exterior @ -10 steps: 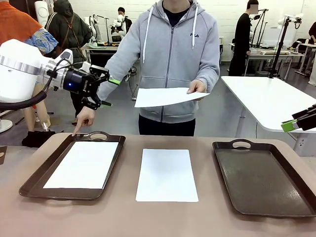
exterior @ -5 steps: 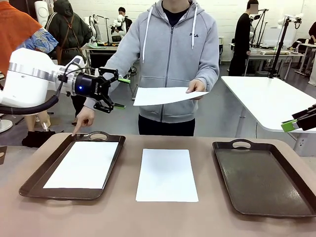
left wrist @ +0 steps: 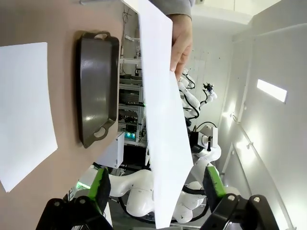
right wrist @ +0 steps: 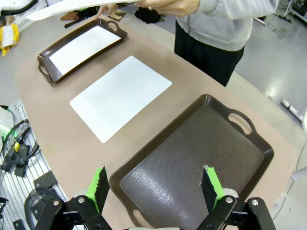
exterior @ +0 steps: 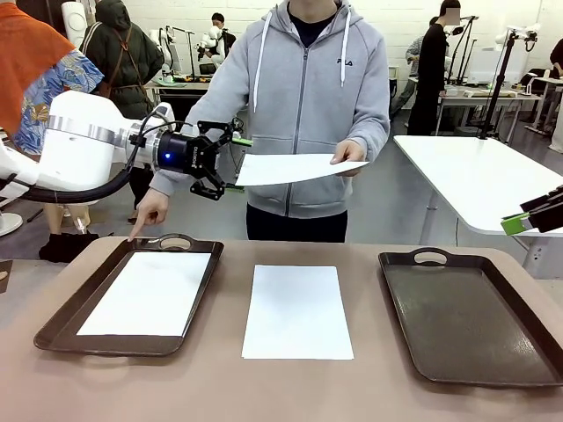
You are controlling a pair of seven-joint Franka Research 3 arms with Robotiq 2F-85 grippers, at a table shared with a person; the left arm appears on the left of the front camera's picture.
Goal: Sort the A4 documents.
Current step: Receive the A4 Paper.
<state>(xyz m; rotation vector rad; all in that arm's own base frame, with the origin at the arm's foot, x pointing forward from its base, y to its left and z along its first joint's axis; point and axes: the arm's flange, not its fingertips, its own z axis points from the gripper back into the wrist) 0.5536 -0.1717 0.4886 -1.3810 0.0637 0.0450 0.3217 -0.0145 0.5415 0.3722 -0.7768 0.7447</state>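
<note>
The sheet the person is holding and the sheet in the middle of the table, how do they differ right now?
The held sheet is in the air, pinched at one edge by the person's hand; the middle sheet lies flat on the table. The held sheet's free edge sits between the open fingers of the left claw; nothing touches the middle sheet. Both are plain white and blank.

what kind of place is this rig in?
Probably a robotics lab or workshop: the white left arm at the brown table, a white worktable behind, and a black equipment stand beside more benches on an open floor.
</note>
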